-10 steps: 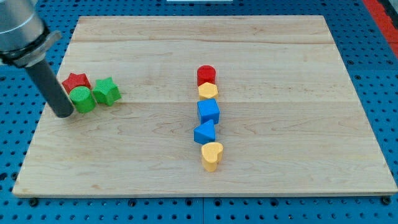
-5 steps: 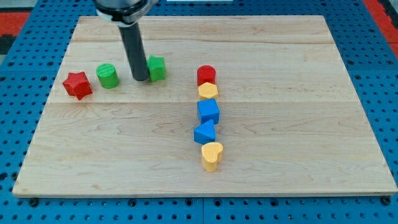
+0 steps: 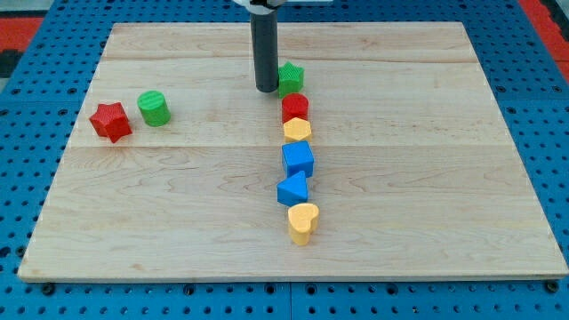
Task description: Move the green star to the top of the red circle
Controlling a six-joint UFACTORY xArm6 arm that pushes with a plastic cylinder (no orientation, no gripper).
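The green star (image 3: 290,78) sits just above the red circle (image 3: 295,108), slightly to its left and close to or touching it. My tip (image 3: 266,89) rests on the board against the star's left side. The red circle heads a column running down the view: a yellow block (image 3: 297,130), a blue cube (image 3: 299,159), a blue triangular block (image 3: 292,189) and a yellow heart (image 3: 303,222).
A red star (image 3: 110,121) and a green cylinder (image 3: 154,108) stand apart at the view's left on the wooden board (image 3: 427,178). Blue pegboard surrounds the board.
My tip has pushed the green star from the left cluster rightward and up to just above the red circle. The green cylinder shifted up and right early on, then stayed put.
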